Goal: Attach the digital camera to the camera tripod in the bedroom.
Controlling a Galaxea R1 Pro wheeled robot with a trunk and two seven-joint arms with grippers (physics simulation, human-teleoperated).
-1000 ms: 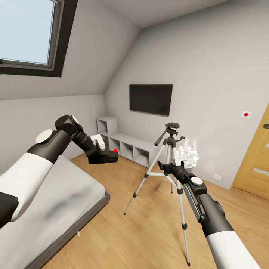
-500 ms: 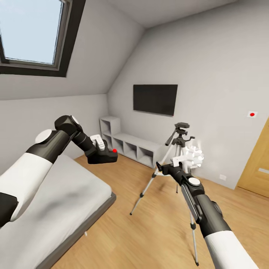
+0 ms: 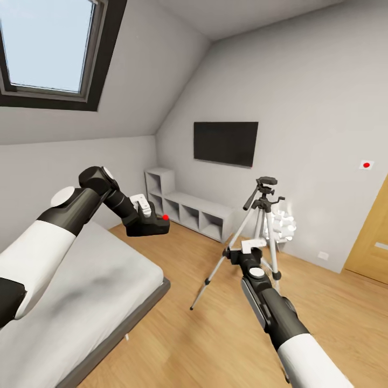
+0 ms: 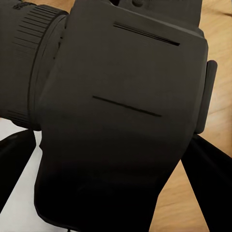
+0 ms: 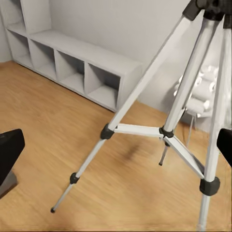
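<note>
The digital camera (image 3: 152,226), black with a red button (image 3: 165,217) on top, hangs above the bed's edge with my left gripper (image 3: 144,218) shut on it. The left wrist view shows the camera body (image 4: 121,121) pressed between dark fingers (image 4: 209,183). The camera tripod (image 3: 264,215) stands on the wood floor to the right, its black head (image 3: 265,183) bare and its pan handle slanting down. My right gripper (image 3: 243,249) hovers in front of the tripod's legs at mid-height, apart from them. Its fingers (image 5: 9,150) stand wide apart and open, and the tripod's legs (image 5: 145,87) show beyond them.
A grey-framed white bed (image 3: 81,291) lies at the left. A low grey shelf unit (image 3: 188,210) runs along the far wall under a black TV (image 3: 226,143). A white ball-cluster lamp (image 3: 283,225) stands behind the tripod. An oak door (image 3: 374,237) is at the right.
The head view has swung left, so the room shifted right in the picture. My right arm has dropped and drawn back from the tripod. The left arm holds the camera still.
</note>
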